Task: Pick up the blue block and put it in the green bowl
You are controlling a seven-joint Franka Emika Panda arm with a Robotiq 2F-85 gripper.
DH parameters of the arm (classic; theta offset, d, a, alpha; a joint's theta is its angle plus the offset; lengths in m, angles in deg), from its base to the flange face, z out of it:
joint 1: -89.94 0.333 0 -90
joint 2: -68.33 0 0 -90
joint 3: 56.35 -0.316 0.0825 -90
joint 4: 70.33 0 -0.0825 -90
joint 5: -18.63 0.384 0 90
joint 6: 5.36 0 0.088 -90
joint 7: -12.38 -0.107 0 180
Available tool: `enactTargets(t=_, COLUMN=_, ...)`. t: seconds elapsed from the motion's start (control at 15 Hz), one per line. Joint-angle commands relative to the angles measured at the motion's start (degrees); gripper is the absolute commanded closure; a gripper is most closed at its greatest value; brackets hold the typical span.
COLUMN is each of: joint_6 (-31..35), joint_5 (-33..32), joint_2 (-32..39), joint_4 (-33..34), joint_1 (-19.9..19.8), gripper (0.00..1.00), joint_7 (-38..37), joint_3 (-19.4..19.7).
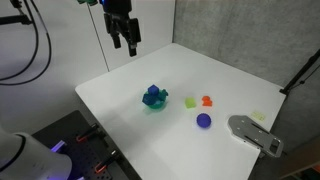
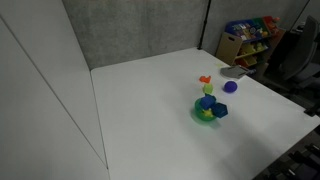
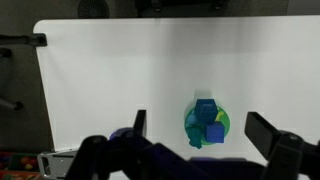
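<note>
Blue block [image 3: 215,131] lies inside green bowl [image 3: 189,124]. Gripper [image 1: 126,45] hangs high, fingers spread, empty. Purple dome [image 1: 204,120] shows in both exterior views and partly in the wrist view; toy shelf [image 2: 250,38] in an exterior view.

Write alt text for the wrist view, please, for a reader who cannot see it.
A small teal-green round bowl holding a dark-blue angular block sits on a white table. The open end effector hovers above it.
</note>
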Motion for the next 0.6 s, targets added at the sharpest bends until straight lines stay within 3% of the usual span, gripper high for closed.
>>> enactTargets(t=0.0, joint_6=0.6, joint_5=0.8, joint_2=-1.4, joint_4=-1.4, joint_1=0.7, gripper=0.00, joint_7=-7.3, joint_3=-2.6)
enactTargets(t=0.13, joint_6=0.3, joint_5=1.4, joint_2=-1.2, joint_4=-1.6, joint_1=1.2, gripper=0.00, joint_7=-8.8, joint_3=-3.2)
enactTargets(t=0.53, joint_6=0.2, joint_5=6.3, joint_2=-0.7, joint_4=-1.8, joint_1=1.6, gripper=0.00, joint_7=-4.5, joint_3=-0.1)
